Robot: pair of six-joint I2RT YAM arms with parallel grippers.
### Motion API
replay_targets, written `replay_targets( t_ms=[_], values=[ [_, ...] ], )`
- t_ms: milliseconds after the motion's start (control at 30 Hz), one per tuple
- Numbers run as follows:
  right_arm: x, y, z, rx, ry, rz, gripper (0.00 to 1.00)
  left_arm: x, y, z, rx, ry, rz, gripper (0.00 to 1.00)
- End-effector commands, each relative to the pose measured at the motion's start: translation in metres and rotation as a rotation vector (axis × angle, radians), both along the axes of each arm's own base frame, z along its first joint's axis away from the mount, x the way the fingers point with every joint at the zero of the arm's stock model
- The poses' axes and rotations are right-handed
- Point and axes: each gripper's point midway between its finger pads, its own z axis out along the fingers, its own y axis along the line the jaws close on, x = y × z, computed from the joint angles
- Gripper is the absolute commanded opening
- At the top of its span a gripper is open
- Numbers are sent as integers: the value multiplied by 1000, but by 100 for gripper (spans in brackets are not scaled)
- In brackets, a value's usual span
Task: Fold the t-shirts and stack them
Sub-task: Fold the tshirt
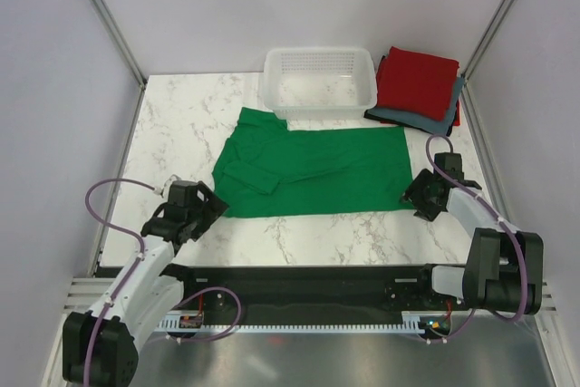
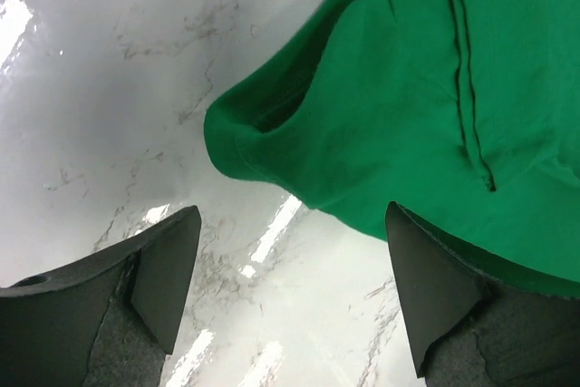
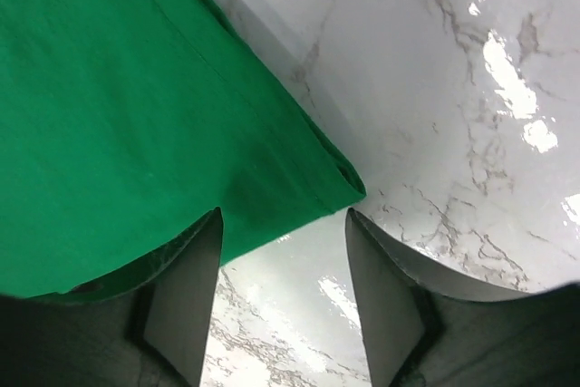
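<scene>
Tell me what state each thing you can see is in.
Bright green cloth t-shirt: lying flat, partly folded.
Red cloth t-shirt: folded, top of stack.
Grey-blue cloth t-shirt: folded, under the red one.
White mesh plastic basket: upright, looks empty.
Left gripper: open.
Right gripper: open.

At the middle of the table (image 1: pixel 181 124), spread flat, sleeves to the left: the shirt (image 1: pixel 317 169). Behind it, touching its far edge, the basket (image 1: pixel 319 108); just right of the basket, in the far right corner, the stack (image 1: pixel 419 86) of folded shirts. By the shirt's near left corner, the left gripper (image 1: pixel 210 208), one finger over the cloth's edge; by the near right corner, the right gripper (image 1: pixel 417 198), that corner lying between its fingers.
</scene>
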Motion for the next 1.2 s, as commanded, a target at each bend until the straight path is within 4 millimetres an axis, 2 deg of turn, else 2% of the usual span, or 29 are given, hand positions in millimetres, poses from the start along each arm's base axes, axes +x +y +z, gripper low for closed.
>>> replay_targets(
  t_ms=[0,133,233,267,300,333,367,400,467,500,567,600,633,667,700,867,900,933,967,1000,1033,1067,1100,1133,1167],
  values=[
    [15,-8,-3,-36,-49,9,62,25,8,13,-18,-132,105,90],
    [19,-9,-6,-37,-60,16,50,33,16,5,23,-118,132,89],
    [20,-6,-8,-19,-61,25,32,45,20,5,46,-143,148,80],
    [21,-4,-8,-14,-64,31,20,49,20,3,54,-141,141,73],
    [23,-2,-6,1,-72,37,16,54,19,7,50,-157,137,56],
    [24,0,-5,8,-77,47,6,61,17,12,42,-178,130,45],
    [25,1,-3,13,-81,49,0,63,13,15,34,-178,110,26],
    [27,2,2,21,-81,57,0,70,11,27,25,-204,102,19],
    [30,1,15,10,-103,60,0,69,15,40,49,-200,104,2],
    [28,-2,24,-1,-96,58,0,74,17,59,61,-227,111,2],
    [28,-14,43,-36,-133,27,0,67,28,72,91,-217,127,2],
    [24,-17,50,-41,-128,21,0,68,30,94,81,-273,131,2],
    [22,-22,59,-44,-153,3,0,66,32,103,74,-295,134,2],
    [19,-23,63,-41,-155,-2,0,60,35,106,66,-291,138,2],
    [13,-23,65,-40,-140,-4,0,57,36,120,56,-332,141,2],
    [-8,-14,74,3,-171,-23,0,27,32,121,-1,-315,143,4],
    [-15,-13,73,8,-154,-37,0,16,31,110,-8,-274,148,4],
    [-18,-11,79,15,-172,-53,0,8,31,117,-26,-312,156,4],
    [-22,-8,81,26,-177,-57,0,1,31,114,-48,-308,176,6],
    [-30,-4,79,42,-161,-59,0,-10,32,104,-53,-272,189,9],
    [-34,-3,83,43,-185,-64,0,-18,33,102,-60,-271,207,12],
    [-38,-1,84,53,-184,-77,0,-24,34,108,-94,-307,242,23],
    [-46,3,82,68,-167,-77,3,-29,31,113,-113,-332,234,29],
    [-51,5,88,69,-191,-80,19,-33,29,116,-128,-344,226,36],
    [-55,7,90,77,-199,-81,30,-38,30,123,-157,-369,251,51]
  ],
)
